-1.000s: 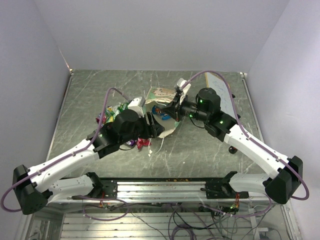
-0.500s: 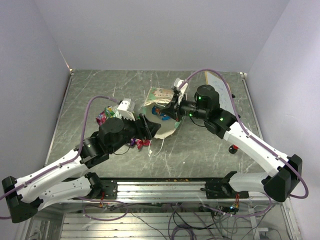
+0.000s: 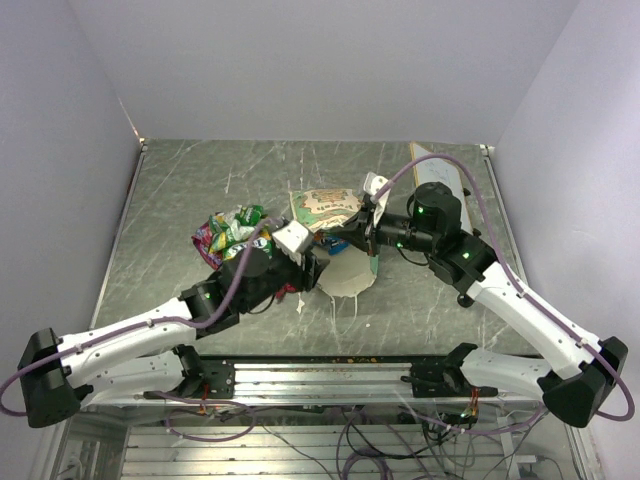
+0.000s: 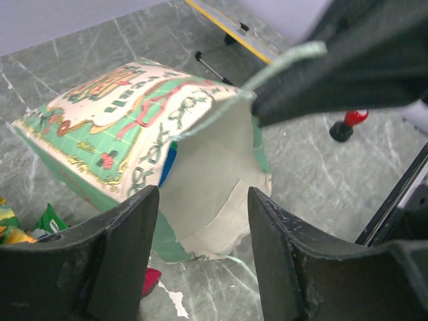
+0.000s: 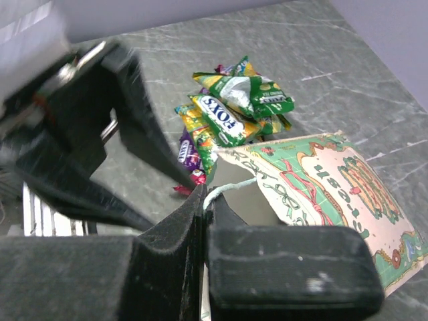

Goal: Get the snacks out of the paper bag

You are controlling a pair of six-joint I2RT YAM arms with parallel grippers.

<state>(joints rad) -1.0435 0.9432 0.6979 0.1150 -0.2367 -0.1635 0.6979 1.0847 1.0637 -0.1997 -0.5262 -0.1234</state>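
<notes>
Seen from above, the paper bag (image 3: 325,203) lies on its side near the middle of the table (image 3: 180,180), its mouth turned toward the arms. One of its string handles is pinched by the right gripper (image 3: 347,240). The left gripper (image 3: 308,268) is placed at the mouth, just beside the rim. The snacks (image 3: 230,228) are heaped on the table near the bag, to its left.

In the left wrist view, that gripper's jaws are released and spread wide, and the bag's cream inside is framed between them. A blue packet (image 4: 171,160) is glimpsed within the bag. A red-capped knob (image 4: 349,123) is seen on the table beyond.

In the right wrist view, the jaws are clenched flat together on the bag's white string handle (image 5: 227,190), with the rim just beyond them. Green and yellow packets are seen piled past the bag.
</notes>
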